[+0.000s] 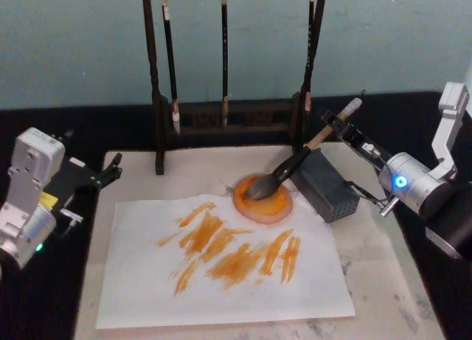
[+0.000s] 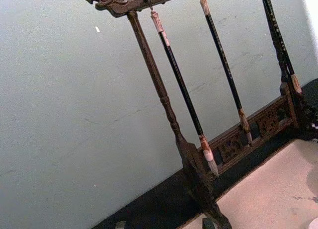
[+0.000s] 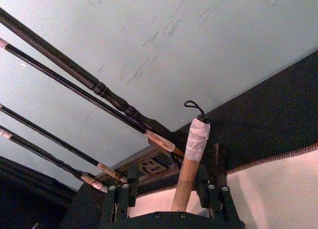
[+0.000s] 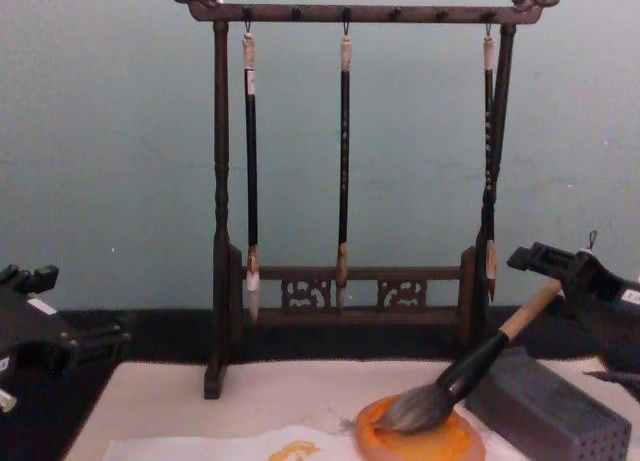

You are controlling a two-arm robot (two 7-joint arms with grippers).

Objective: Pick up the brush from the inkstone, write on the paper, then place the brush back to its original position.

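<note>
Paper (image 1: pixel 221 266) on the mat (image 1: pixel 383 281) at front, inkstone (image 1: pixel 263 198) touching its far right edge, brush (image 1: pixel 295 167) bristles on the inkstone, handle leaning right over the perforated block (image 1: pixel 324 185), brush rack (image 1: pixel 228 74) behind.

A dark carved wooden rack (image 2: pixel 164 97) stood against a pale wall (image 2: pixel 69 114). Three thin brushes (image 2: pixel 181 85) hung from its top bar, tips down near the carved lower rail (image 2: pixel 248 134). A beige mat (image 2: pixel 273 189) lay beside its foot.
</note>
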